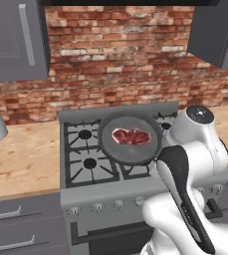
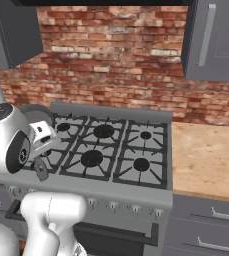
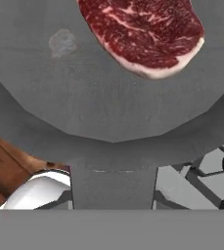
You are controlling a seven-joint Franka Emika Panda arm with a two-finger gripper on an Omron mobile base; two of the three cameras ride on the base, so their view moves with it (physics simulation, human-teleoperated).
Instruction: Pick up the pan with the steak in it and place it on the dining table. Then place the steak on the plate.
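**Pan held level above the stove, steak aboard**

Pan [image 1: 130, 138] and steak [image 1: 131, 136] are seen raised over the stove [image 1: 85, 159] in the left base view, the round dark body hanging above the burner grates near the middle of the cooktop. The steak lies flat inside, slightly toward the far side of the pan floor. In the hand view the pan floor [image 3: 84, 88] spreads off to one side of the wrist, with the steak [image 3: 145, 36] toward the upper right and the root of the handle [image 3: 112, 185] running straight back under the camera.

The long axis of the pan, handle to far rim, therefore runs across the direction along which the gripper looks, the body lying off to one side of the hand. The fingertips are hidden beneath the handle, so whether they are clamped on it cannot be told from the pictures; a grasp on the handle is judged likely, since the pan appears to hang clear of the grates.

The dining table and plate are not among what is shown, so the carrying leg is judged yet to be done. The pan would need to be kept level so the steak is not slid off.
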